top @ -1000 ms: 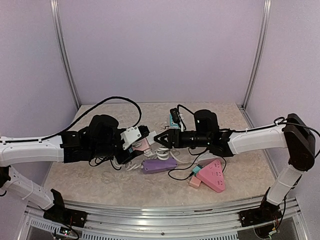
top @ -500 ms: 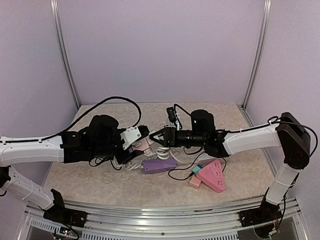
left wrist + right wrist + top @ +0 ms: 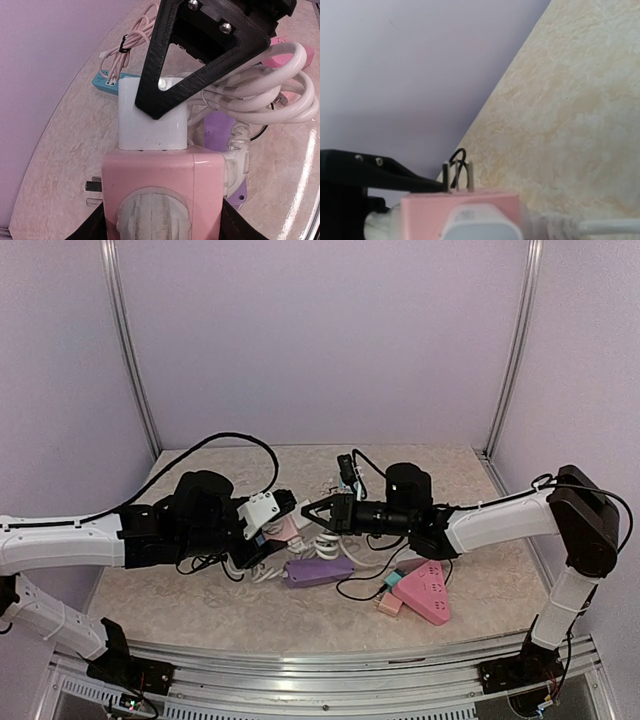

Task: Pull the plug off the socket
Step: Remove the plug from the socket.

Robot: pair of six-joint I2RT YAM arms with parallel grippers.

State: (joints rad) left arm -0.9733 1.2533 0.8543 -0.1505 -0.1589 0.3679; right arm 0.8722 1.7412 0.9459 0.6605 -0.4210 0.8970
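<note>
My left gripper [image 3: 278, 530] is shut on a pink socket cube [image 3: 160, 185], which it holds well above the table. A white plug [image 3: 152, 122] sits in the cube's far face. The cube has bare metal prongs [image 3: 92, 192] on one side. My right gripper [image 3: 308, 510] is shut on the plug, and one black triangular finger [image 3: 200, 65] lies over the plug's top. In the right wrist view the pink cube [image 3: 420, 212] and the blurred white plug [image 3: 480, 227] fill the bottom edge. One black finger [image 3: 380, 172] reaches in from the left there, and the other finger is out of view.
A purple power strip [image 3: 320, 570] and a coil of white cable [image 3: 330, 545] lie below the grippers. A pink triangular strip [image 3: 425, 592] and small adapters [image 3: 391, 592] lie at the right front. A teal strip [image 3: 347, 478] and a black cord [image 3: 240, 438] lie behind.
My right gripper has moved left towards the left gripper and now reaches the plug on the pink cube. The left arm has barely moved.
</note>
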